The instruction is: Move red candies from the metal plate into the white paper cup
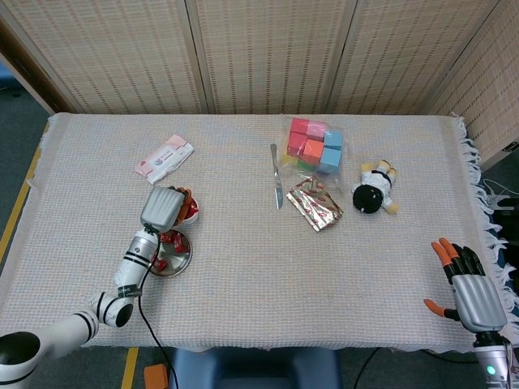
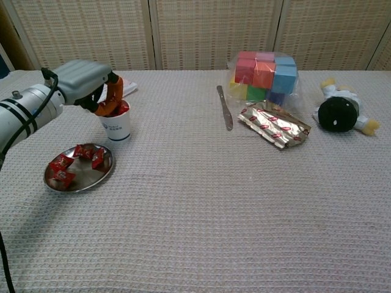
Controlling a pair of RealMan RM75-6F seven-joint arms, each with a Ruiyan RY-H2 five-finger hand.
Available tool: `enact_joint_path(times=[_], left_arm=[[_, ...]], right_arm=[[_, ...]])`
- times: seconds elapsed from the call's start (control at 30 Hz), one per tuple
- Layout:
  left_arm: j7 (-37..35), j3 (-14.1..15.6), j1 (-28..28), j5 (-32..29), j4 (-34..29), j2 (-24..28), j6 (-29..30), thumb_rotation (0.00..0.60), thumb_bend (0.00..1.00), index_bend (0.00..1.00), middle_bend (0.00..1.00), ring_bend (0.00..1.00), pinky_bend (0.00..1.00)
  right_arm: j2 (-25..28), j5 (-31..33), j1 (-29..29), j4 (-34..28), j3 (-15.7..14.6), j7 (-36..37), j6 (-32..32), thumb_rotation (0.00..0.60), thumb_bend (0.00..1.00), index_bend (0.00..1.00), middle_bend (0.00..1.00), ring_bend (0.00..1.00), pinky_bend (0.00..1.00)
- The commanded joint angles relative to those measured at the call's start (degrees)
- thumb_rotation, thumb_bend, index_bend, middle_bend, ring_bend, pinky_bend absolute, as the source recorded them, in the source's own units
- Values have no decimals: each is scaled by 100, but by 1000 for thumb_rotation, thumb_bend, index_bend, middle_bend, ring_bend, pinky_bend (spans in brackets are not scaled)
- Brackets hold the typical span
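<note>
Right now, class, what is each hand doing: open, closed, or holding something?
Left hand: fingers dipped into the white paper cup; whether they hold a candy cannot be told.
Right hand: open, holding nothing.

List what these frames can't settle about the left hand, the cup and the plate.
- Left hand, chest view: fingertips sit at the white paper cup mouth; whether they grip a candy or have let go is hidden by the hand's back.
- Cup contents: head view, the hand covers most of the mouth.
- Metal plate, head view: partly under the arm; count the red candies in chest view only.
- Right hand: head view only, wrist cut by the bottom edge.
</note>
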Motion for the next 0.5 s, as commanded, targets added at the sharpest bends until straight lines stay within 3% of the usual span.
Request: enact_joint_path(times=[0.03,0.17,0.5], left_arm=[[79,45,-4,-44,-139,129,-122,600,455,277,320,331,720],[81,36,14,-17,-194,158,46,600,450,220,269,284,700],[48,63,125,18,-540,388,309,600,436,190,253,281,710]], right_arm=[[3,4,-4,0,-1,2,0,600,53,0,0,0,0],[4,-8,-5,-2,-4,4,5,600,53,0,0,0,0],[-13,-7,1,-2,-5,-25,-7,600,53,0,0,0,0]])
